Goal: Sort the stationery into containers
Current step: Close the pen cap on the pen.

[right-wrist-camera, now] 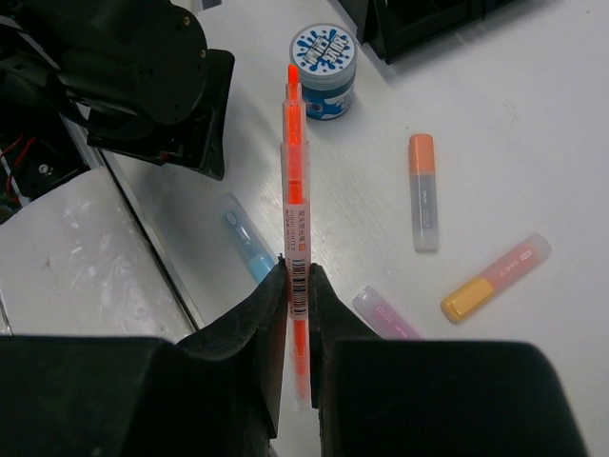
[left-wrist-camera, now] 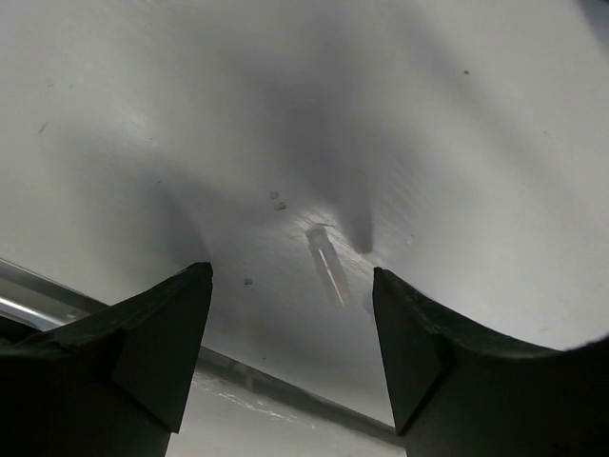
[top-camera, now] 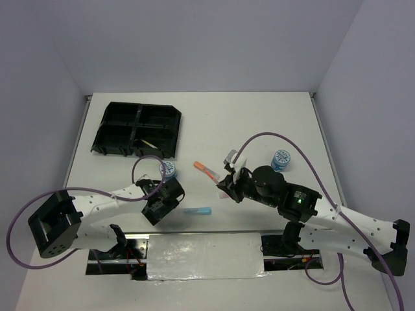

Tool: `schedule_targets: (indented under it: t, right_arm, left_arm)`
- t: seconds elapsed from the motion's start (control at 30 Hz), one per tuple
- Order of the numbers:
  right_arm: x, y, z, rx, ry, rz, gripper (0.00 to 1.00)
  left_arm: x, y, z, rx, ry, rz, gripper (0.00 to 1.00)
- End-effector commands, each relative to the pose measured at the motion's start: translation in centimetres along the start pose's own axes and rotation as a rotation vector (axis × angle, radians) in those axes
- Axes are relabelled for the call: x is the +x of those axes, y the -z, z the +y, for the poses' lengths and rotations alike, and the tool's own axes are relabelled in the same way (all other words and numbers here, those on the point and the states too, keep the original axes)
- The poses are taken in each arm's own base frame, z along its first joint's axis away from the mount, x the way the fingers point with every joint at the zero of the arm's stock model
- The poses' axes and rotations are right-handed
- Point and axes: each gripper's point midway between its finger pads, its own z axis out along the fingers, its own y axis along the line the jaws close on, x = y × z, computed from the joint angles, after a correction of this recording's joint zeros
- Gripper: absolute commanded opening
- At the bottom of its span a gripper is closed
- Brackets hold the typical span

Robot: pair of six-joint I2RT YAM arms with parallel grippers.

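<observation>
The right claw [right-wrist-camera: 297, 286] is clamped on the lower barrel of a thin orange pen [right-wrist-camera: 295, 162], holding it above the counter [top-camera: 259, 123]. In the overhead view the black four-compartment tray [top-camera: 179, 133] lies at about ten o'clock from that claw, and the pen's long axis points roughly that way. The left claw [left-wrist-camera: 292, 278], jaws apart and empty, sits nearer the tray, but the right arm has the pen.
</observation>
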Motion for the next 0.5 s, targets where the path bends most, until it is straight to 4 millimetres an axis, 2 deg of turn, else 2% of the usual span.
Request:
schedule_targets:
  t: [0.0, 0.17, 0.43, 0.47]
  right_arm:
    - [-1.3, 0.4, 0.6, -0.029, 0.000, -0.064, 0.00]
    - [-1.2, 0.7, 0.9, -0.045, 0.002, -0.080, 0.00]
    - [-1.3, 0.9, 1.2, -0.055, 0.009, -0.089, 0.00]
    - [-1.3, 0.9, 1.3, -0.058, 0.010, -0.090, 0.00]
  left_arm:
    - [0.3, 0.2, 0.7, -0.055, 0.015, 0.013, 0.80]
    - [1.0, -0.5, 1.1, -0.093, 0.005, 0.035, 0.61]
    - [1.8, -1.4, 1.0, -0.169, -0.045, 0.054, 0.60]
    - [2.0, -1.4, 1.0, -0.173, -0.051, 0.061, 0.57]
